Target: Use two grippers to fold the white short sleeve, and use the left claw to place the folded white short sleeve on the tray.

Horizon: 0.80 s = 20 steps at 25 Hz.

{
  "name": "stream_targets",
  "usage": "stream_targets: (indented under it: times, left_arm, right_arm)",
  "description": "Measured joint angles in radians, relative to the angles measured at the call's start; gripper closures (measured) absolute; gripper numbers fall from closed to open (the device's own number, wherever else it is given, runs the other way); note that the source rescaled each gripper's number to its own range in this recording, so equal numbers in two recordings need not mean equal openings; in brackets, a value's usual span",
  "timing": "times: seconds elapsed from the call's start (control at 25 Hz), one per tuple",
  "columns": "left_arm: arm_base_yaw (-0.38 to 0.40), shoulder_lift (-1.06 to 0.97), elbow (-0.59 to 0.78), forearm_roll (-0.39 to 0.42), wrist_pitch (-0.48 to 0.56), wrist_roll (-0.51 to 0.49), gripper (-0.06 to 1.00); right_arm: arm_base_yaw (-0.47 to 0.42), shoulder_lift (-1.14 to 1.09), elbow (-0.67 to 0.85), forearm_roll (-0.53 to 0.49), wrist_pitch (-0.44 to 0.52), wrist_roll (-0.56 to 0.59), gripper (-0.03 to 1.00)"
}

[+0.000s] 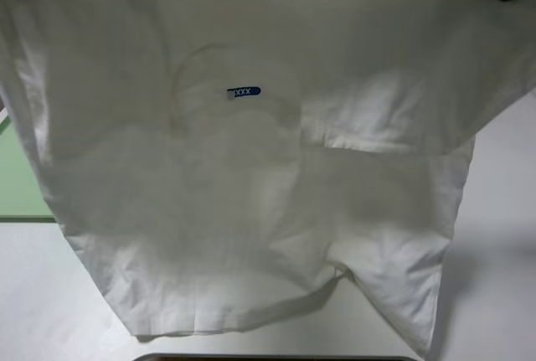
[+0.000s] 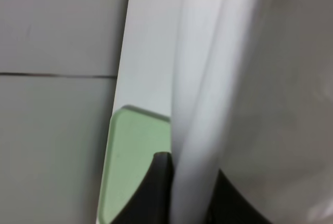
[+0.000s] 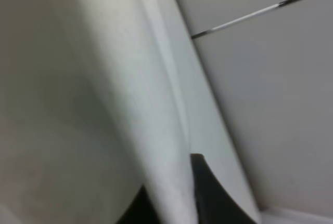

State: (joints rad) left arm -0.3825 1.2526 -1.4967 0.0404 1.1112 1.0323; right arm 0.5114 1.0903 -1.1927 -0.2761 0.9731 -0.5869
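I record the shirt [image 1: 251,210] hanging from left pincer [image 2: 188,185] and right pincer [image 3: 171,185], both clamped on it; fold unfinished, tray [image 1: 18,178] placement outstanding.

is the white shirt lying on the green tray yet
No, the white short sleeve hangs pinched in the left claw, and the visible part of the tray lies uncovered.
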Motion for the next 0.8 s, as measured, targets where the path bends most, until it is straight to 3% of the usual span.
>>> stream_targets:
  times: [0.2, 0.28, 0.36, 0.48, 0.56, 0.64, 0.72, 0.8]
  left_arm:
    - [0.0, 0.172, 0.0, 0.08, -0.132, 0.0, 0.93]
    - [0.0, 0.217, 0.0, 0.097, -0.177, 0.0, 0.93]
    - [0.0, 0.274, 0.0, 0.116, -0.243, 0.001, 0.93]
    - [0.0, 0.405, 0.0, 0.159, -0.419, 0.001, 0.93]
    - [0.0, 0.506, 0.0, 0.188, -0.593, 0.001, 0.93]
    - [0.0, 0.571, 0.0, 0.2, -0.686, 0.001, 0.93]
    - [0.0, 0.621, 0.0, 0.21, -0.763, 0.001, 0.93]
    - [0.001, 0.657, 0.0, 0.215, -0.822, 0.001, 0.93]
  right_arm:
    - [-0.062, 0.159, 0.008, -0.074, -0.196, 0.002, 0.97]
    - [-0.127, 0.243, 0.008, -0.091, -0.313, 0.002, 0.97]
    - [-0.156, 0.277, 0.009, -0.096, -0.355, 0.002, 0.97]
    - [-0.259, 0.398, 0.012, -0.11, -0.537, 0.002, 0.97]
    - [-0.279, 0.422, 0.012, -0.114, -0.583, 0.002, 0.97]
    - [-0.312, 0.466, 0.012, -0.123, -0.649, 0.002, 0.97]
    - [-0.361, 0.538, 0.013, -0.137, -0.775, 0.002, 0.97]
    - [-0.378, 0.568, 0.015, -0.143, -0.826, 0.002, 0.97]
